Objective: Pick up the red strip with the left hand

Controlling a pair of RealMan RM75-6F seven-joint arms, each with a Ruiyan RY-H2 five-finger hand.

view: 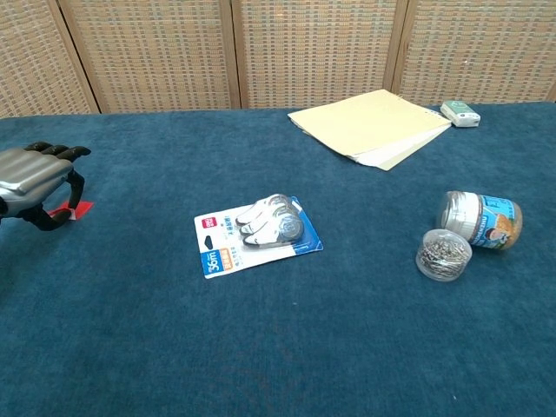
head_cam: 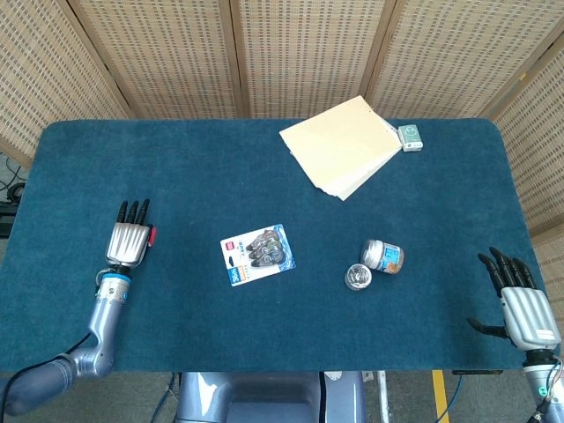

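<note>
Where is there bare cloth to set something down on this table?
Bare cloth lies between the left robot hand and the blister pack, and along the front edge. It is crowded around the jar, its lid and the folders.

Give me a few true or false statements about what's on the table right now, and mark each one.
1. The left hand is over the red strip at the left side of the table. True.
2. The small jar stands upright with its lid on. False: it lies on its side, and an open round container of clips sits beside it.
3. The blister pack lies on top of the yellow sheets. False: it lies alone on the blue cloth near the middle; the sheets are at the far edge.
4. The right hand holds nothing. True.
5. A small green-white box sits beside the yellow sheets. True.
</note>
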